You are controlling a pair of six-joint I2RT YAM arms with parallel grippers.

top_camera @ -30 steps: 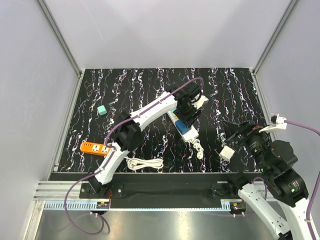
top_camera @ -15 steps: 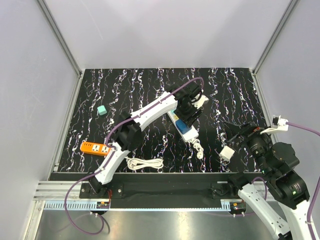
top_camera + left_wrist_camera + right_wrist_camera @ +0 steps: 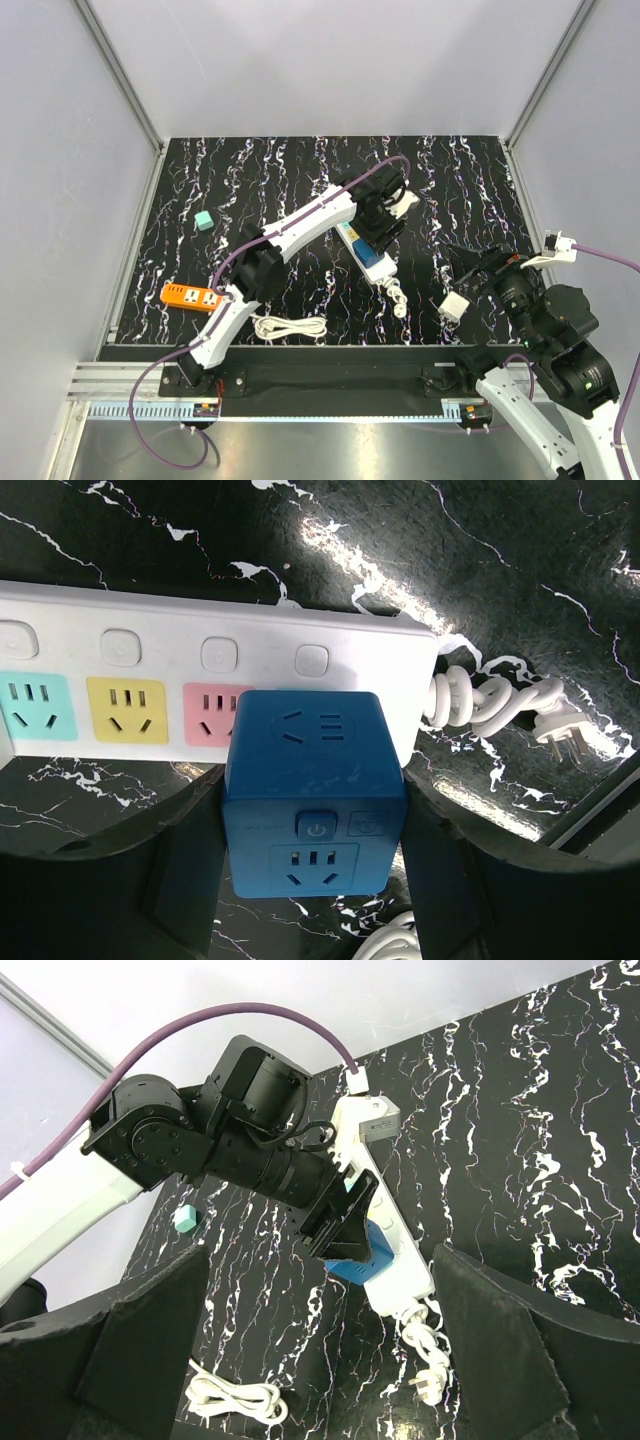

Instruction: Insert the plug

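Observation:
The royal-blue plug (image 3: 315,810) sits on the white power strip (image 3: 200,645) at the socket nearest the cord end, next to a pink socket. My left gripper (image 3: 315,780) is shut on the plug, with a finger pressed against each side. In the top view the left gripper (image 3: 376,248) covers most of the plug (image 3: 372,263) and the strip (image 3: 383,274) at the table's middle. My right gripper (image 3: 478,268) is open and empty, to the right of the strip. The right wrist view shows the plug (image 3: 355,1257) under the left fingers.
A pale teal cube (image 3: 204,220) lies at the far left. An orange socket block (image 3: 190,296) and its coiled white cord (image 3: 290,326) lie at front left. The strip's bundled cord (image 3: 399,296) trails toward me. A small white block (image 3: 455,306) lies by my right arm.
My left gripper has shifted slightly to the right with the plug still in its grip. My right arm has drawn back a little toward the right.

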